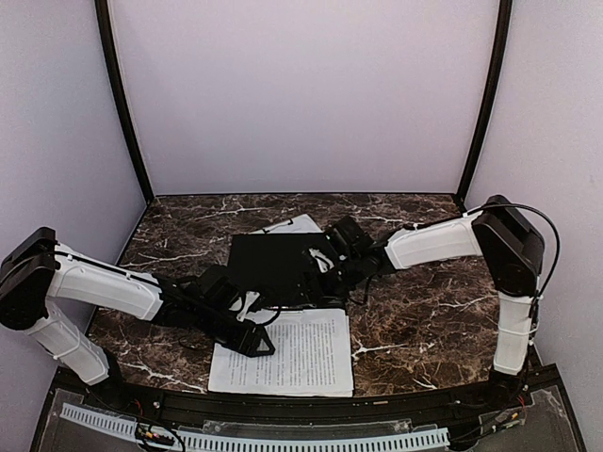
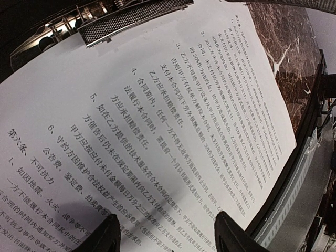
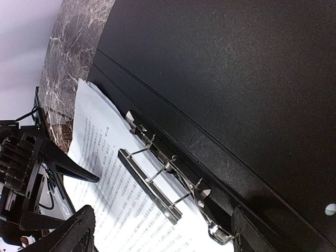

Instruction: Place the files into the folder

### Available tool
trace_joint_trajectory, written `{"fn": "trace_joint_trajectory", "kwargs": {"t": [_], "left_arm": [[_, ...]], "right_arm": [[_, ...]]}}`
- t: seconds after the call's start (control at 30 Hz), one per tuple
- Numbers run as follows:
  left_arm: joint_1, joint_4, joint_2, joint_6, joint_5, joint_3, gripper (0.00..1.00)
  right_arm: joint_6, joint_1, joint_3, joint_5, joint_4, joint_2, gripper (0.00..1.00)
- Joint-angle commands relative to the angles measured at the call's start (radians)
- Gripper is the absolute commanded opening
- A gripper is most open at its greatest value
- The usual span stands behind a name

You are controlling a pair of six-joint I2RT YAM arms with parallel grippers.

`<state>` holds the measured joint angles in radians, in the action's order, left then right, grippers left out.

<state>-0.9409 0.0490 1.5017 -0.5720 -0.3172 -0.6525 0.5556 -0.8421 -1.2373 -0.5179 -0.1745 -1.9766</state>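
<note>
The folder lies open at mid-table with its black inside up; it fills the right wrist view. A metal spring clip runs along its near edge. A stack of printed sheets lies in front of it, its top edge under the clip bar. Another white sheet pokes out behind the folder. My left gripper is open, its jaws spread just above the front sheets. My right gripper is open and empty over the clip, fingers wide apart.
The marble table ends at a black front rail just past the front sheets. The left arm shows in the right wrist view. Grey walls enclose the sides and back.
</note>
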Motion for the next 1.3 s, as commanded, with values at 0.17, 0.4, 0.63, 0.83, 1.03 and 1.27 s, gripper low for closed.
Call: {"fn": "trace_joint_trajectory", "kwargs": {"t": [0.17,0.4,0.63,0.83,1.03,1.27], "left_arm": [[-0.006,0.040,0.017,-0.008,0.023,0.038,0.62],[-0.006,0.045,0.014,-0.009,0.027,0.037,0.61],[-0.007,0.050,0.010,-0.009,0.029,0.037,0.61],[-0.007,0.053,0.004,-0.009,0.032,0.037,0.62],[-0.007,0.053,0.002,-0.010,0.034,0.040,0.61],[-0.006,0.051,0.004,-0.011,0.033,0.039,0.61]], "right_arm": [[-0.039,0.002,-0.057,0.038,-0.038,0.051,0.87],[-0.037,-0.021,-0.069,0.036,-0.040,0.055,0.87],[-0.042,-0.016,-0.063,0.114,-0.087,0.052,0.87],[-0.049,-0.010,-0.064,0.142,-0.134,0.032,0.88],[-0.048,-0.010,-0.050,0.111,-0.127,0.014,0.88],[-0.040,-0.011,-0.035,0.093,-0.107,0.001,0.88]]}}
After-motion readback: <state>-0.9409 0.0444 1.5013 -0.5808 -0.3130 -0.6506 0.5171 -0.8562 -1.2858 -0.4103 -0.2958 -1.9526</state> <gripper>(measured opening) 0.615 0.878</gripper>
